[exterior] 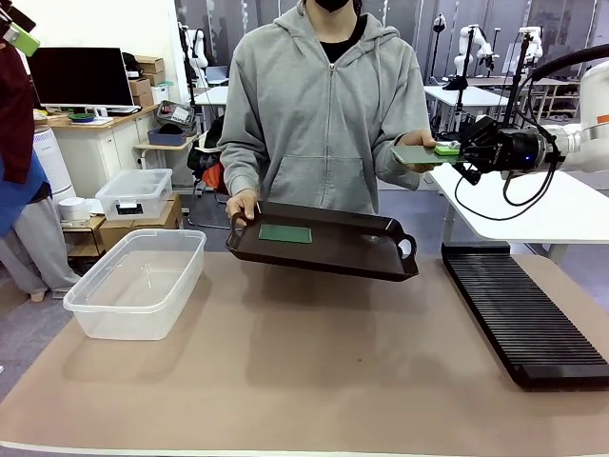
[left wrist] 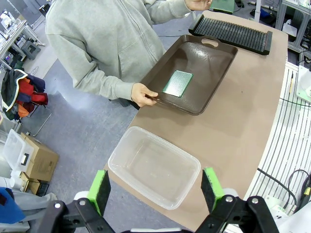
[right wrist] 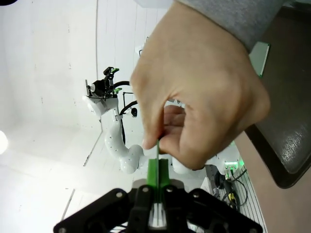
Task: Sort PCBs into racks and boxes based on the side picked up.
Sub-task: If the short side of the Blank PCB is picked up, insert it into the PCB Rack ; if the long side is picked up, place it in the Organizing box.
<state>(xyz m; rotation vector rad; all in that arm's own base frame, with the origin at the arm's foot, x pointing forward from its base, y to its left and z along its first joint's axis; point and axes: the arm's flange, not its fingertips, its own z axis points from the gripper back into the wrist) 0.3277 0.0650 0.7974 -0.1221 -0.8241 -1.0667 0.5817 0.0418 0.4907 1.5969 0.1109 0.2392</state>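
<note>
Far left: my left end effector [left wrist: 155, 183] hangs high over the bench [exterior: 314, 371], fingers spread wide and holding nothing. The clear tub [exterior: 138, 283] sits below it, empty.

Centre: the person holds the dark handled tray [exterior: 371, 249] by one end with a hand [exterior: 242, 203]. One PCB [exterior: 284, 232] lies flat on it, a thin green rectangle. Risk as I judge it: if the tray tips, that board slides.

Right: the second PCB [exterior: 416, 152], equally thin and flat, is held level in mid-air by the person's other hand [exterior: 409, 164]. My right end effector [exterior: 445, 149] is pressed together on its free edge. Main risk: two grips share one board. Pulling away before the hand lets go could flex it or drag it out of the pads. The pinch also sits near the edge, so the board may pivot.

Far right: the slotted rack [exterior: 523, 314] lies on the bench, its slots narrow, so a skewed board would jam.
</note>
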